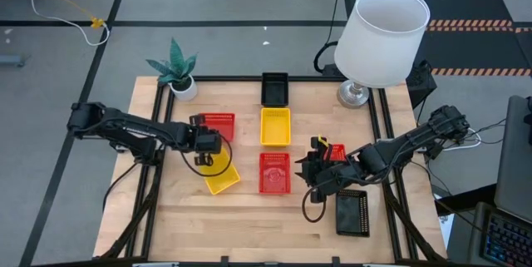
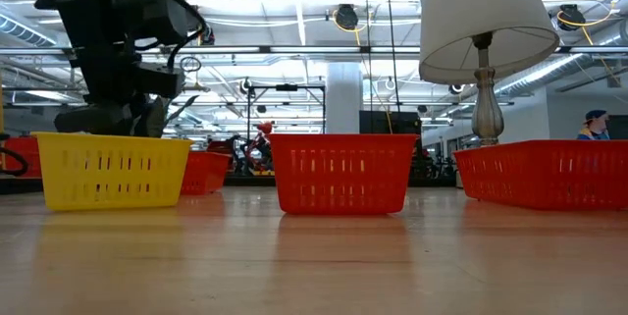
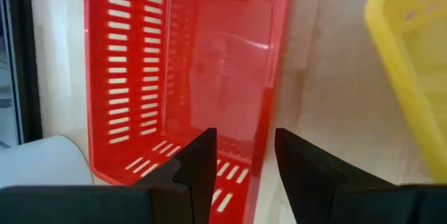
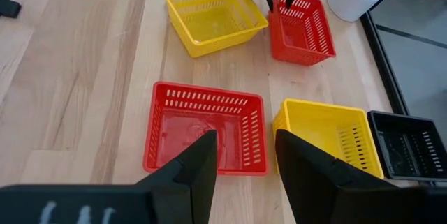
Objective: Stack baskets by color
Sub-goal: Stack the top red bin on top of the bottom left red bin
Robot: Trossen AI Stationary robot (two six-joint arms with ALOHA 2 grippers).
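Note:
A red basket (image 1: 219, 125) rests on its base on the table's left half. My left gripper (image 3: 244, 165) hangs open over it, pointing steeply down. Its fingers stand on either side of the long wall (image 3: 269, 112) that faces the table's near edge, with a gap showing on both sides. A yellow basket (image 1: 222, 178) lies just nearer. At the middle sit a black basket (image 1: 274, 88), a yellow basket (image 1: 275, 126) and a red basket (image 1: 274, 172). My right gripper (image 4: 244, 161) waits open, high above the table's right half, with nothing between its fingers.
Another red basket (image 1: 336, 151) lies partly under my right arm, and a black one (image 1: 352, 212) sits near the front right. A white lampshade (image 1: 381, 36) on its stand fills the far right corner. A potted plant (image 1: 176, 71) stands at the far left.

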